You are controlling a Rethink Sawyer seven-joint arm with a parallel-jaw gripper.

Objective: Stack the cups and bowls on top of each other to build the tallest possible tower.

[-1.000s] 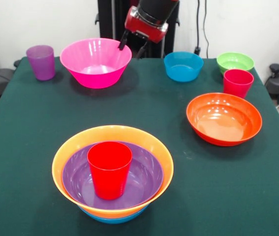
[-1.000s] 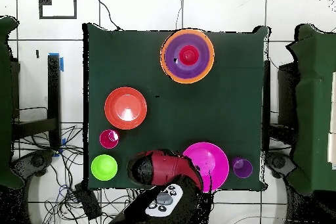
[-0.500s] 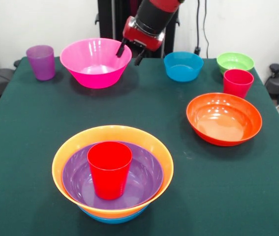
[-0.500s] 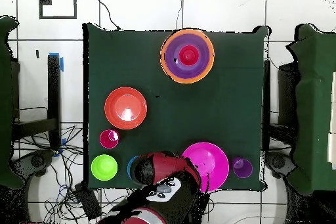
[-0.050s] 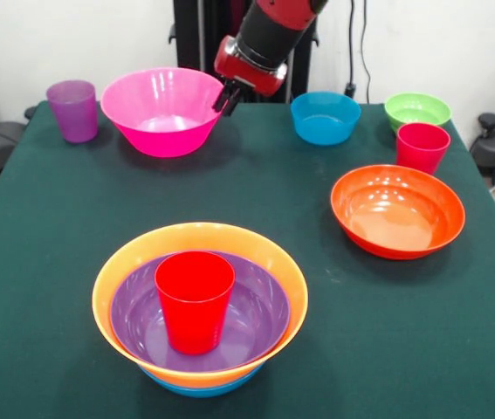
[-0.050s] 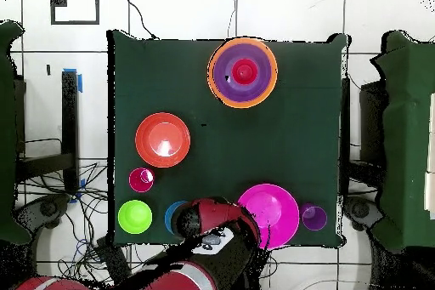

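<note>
Pink bowl has slid leftward; my gripper has its fingers clamped on the rim. Thin glossy grip — I fear it slipping when lifted.

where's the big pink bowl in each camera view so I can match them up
Front view: the pink bowl sits upper left, at the table's far edge.
Overhead view: it sits bottom right of centre.
Shared landmark: the purple cup stands beside it in both views, on the side away from the gripper.
</note>
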